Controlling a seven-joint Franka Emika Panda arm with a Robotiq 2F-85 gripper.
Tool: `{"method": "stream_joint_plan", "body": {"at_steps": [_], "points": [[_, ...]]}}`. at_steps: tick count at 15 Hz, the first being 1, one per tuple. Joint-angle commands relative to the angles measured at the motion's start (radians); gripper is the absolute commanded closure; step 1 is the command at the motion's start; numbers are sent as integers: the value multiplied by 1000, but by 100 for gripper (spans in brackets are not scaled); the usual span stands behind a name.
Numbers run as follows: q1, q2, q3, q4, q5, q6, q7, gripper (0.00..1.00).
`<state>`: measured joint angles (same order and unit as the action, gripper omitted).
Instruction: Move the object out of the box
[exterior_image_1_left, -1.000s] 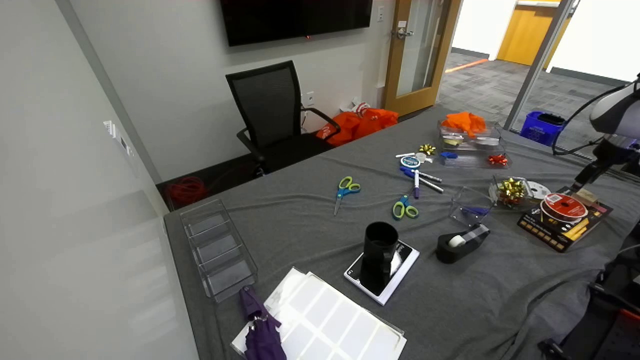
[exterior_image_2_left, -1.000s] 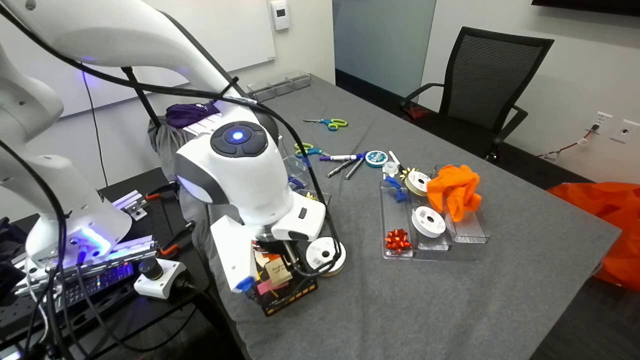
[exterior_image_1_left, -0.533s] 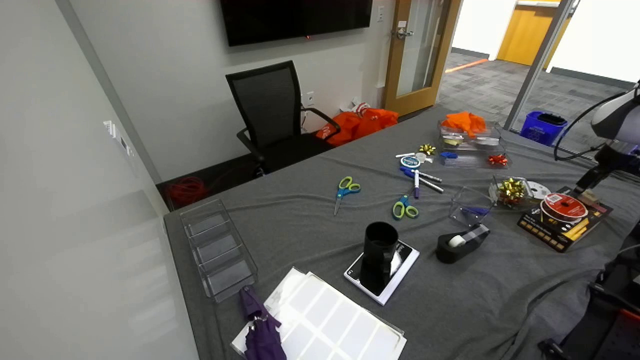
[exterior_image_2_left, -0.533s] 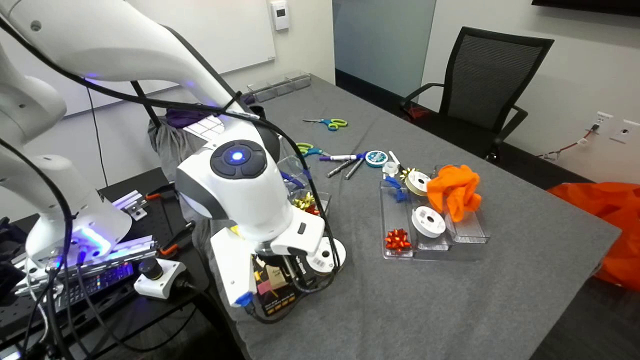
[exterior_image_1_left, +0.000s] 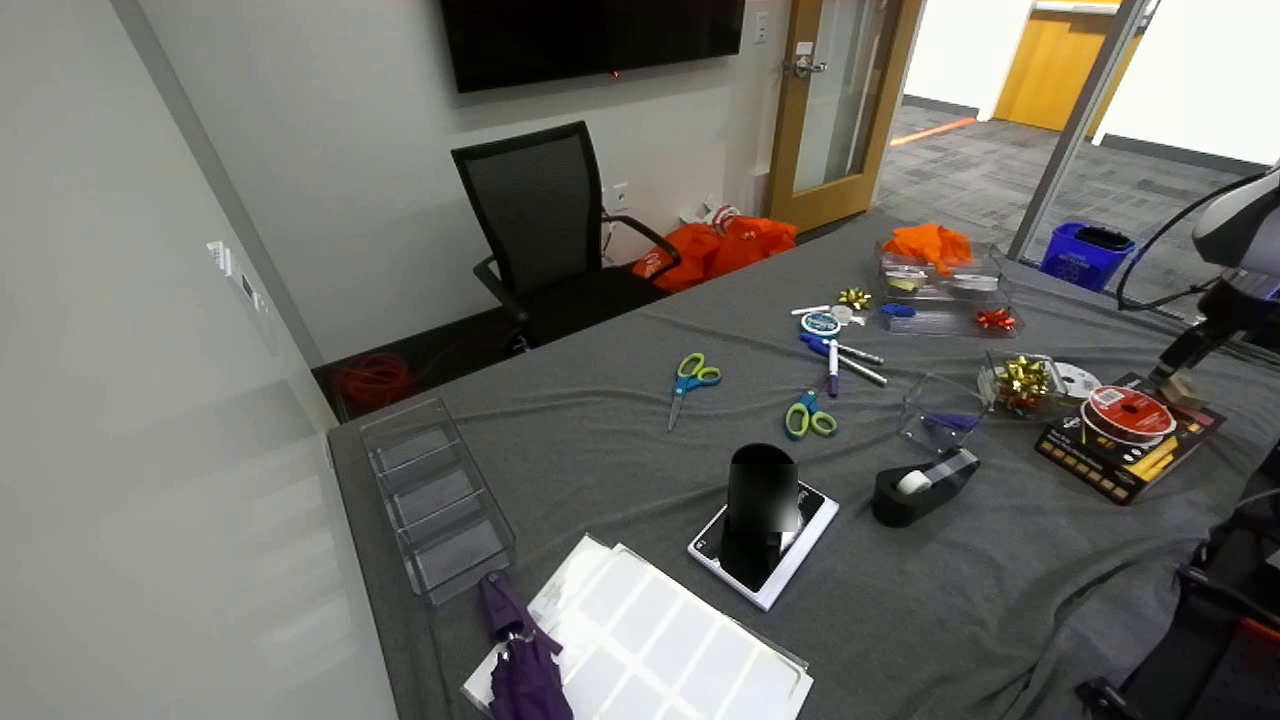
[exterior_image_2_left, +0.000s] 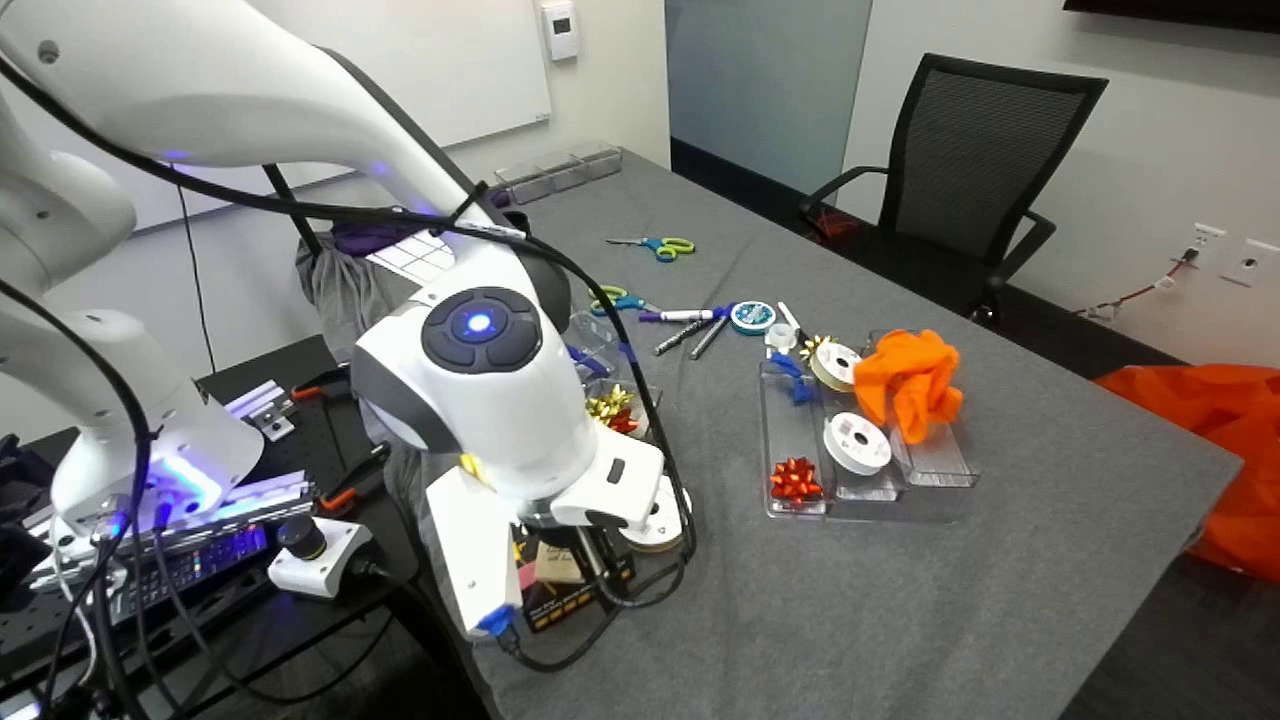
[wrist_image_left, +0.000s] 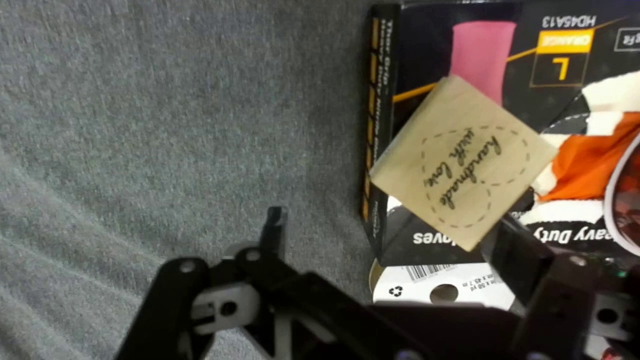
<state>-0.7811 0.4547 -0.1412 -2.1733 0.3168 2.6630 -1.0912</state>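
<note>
Wrist view: the flat cardboard box (wrist_image_left: 530, 102) lies on wrinkled grey cloth (wrist_image_left: 175, 125), at 2 o'clock from the gripper (wrist_image_left: 390, 222). A square tan block (wrist_image_left: 460, 160) rests on top. Jaws: wide apart, holding nothing; contact with the block cannot be determined. Red spool (wrist_image_left: 629, 197): cut off at 3 o'clock. Block reads "handmade with love"; box, "HD45A13".

The tabletop (exterior_image_1_left: 590, 440) is draped in wrinkly grey cloth (exterior_image_1_left: 1000, 600), and right on it you've got two pairs of scissors (exterior_image_1_left: 686, 384), some markers (exterior_image_1_left: 833, 366), a tape dispenser (exterior_image_1_left: 905, 500), the black box (exterior_image_1_left: 1105, 465), a black-and-white slab (exterior_image_1_left: 790, 560) and a clear divided tray (exterior_image_1_left: 440, 495).
</note>
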Motion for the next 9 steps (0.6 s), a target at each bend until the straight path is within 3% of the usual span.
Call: {"method": "stream_joint_plan", "body": {"at_steps": [1, 5, 9], "points": [[-76, -12, 78, -13, 62, -27, -74, 0], [-111, -40, 133, -61, 142, -71, -128, 0], [-92, -57, 129, -133, 159, -42, -147, 0]]}}
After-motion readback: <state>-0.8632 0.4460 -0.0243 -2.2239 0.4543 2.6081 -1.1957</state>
